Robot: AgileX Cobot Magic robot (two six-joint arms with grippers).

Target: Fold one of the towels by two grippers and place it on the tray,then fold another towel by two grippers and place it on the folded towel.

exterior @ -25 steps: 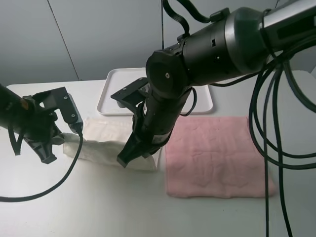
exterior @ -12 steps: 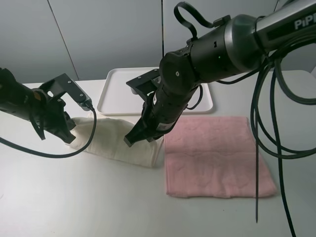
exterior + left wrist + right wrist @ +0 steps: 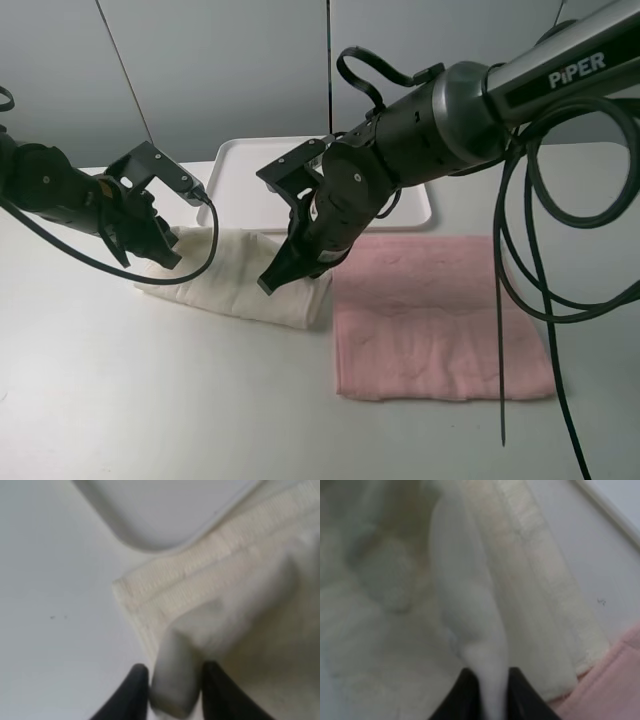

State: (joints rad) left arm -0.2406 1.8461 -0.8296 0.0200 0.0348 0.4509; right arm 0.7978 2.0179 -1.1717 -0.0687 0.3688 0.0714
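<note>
A cream towel (image 3: 245,280) lies partly folded on the table in front of the white tray (image 3: 240,175). My left gripper (image 3: 165,252) is shut on the towel's left corner; the left wrist view shows its fingertips (image 3: 135,687) pinching a fold of cream towel (image 3: 240,595). My right gripper (image 3: 275,280) is shut on the towel's right corner; the right wrist view shows a fold of the towel (image 3: 470,630) between its fingertips (image 3: 462,697). A pink towel (image 3: 435,315) lies flat to the right.
The tray's corner (image 3: 165,510) lies just beyond the cream towel's edge. The pink towel's corner (image 3: 615,685) touches the cream towel's right end. Black cables (image 3: 530,300) hang over the pink towel's right side. Bare table spreads in front.
Both grippers have carried the cream towel's front edge back toward the tray, folding it over itself. The towel is now narrower and sits nearer the tray.
</note>
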